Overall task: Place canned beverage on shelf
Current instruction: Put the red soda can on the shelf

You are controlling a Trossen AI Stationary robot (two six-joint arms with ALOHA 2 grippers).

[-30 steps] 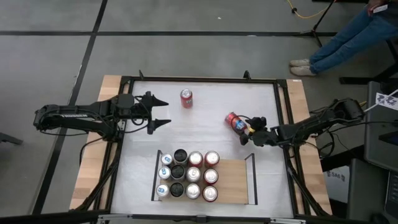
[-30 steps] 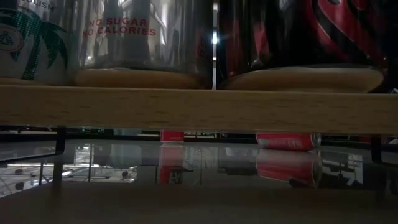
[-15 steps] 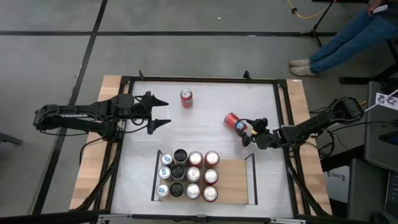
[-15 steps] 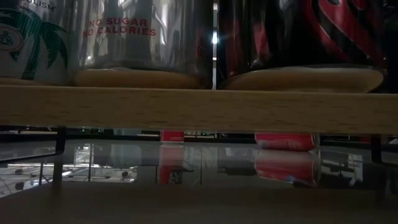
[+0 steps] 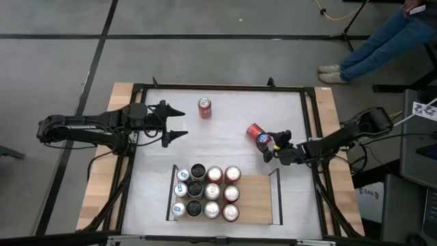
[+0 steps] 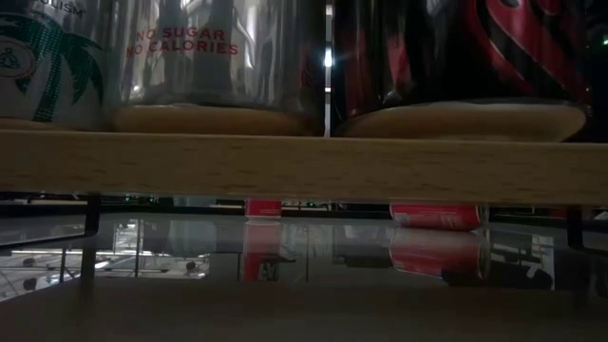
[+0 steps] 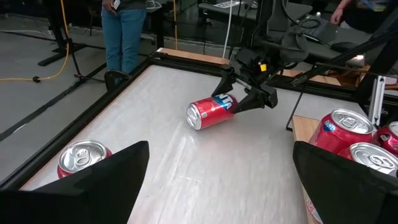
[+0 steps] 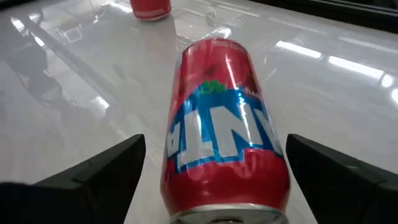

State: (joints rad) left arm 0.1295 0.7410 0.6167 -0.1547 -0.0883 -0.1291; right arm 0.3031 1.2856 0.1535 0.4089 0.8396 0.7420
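A red can with a blue-and-white label (image 5: 257,134) lies on its side on the white tabletop, right of centre; it also shows in the right wrist view (image 8: 217,130). My right gripper (image 5: 272,145) is open, its fingers standing on either side of the can's near end with gaps showing. A second red can (image 5: 205,107) stands upright near the far edge. The light-wood shelf (image 5: 257,199) lies near the front edge, with several upright cans (image 5: 205,191) on its left part. My left gripper (image 5: 183,124) waits open at the table's left.
The shelf has thin black rails (image 5: 278,195) on its short sides, and its right part is bare wood. A black frame (image 5: 218,87) rims the tabletop. A person's legs (image 5: 372,41) show on the floor beyond the far right corner.
My right gripper has crept a little toward the lying can and the table's near edge, staying open. The can still lies where it was.
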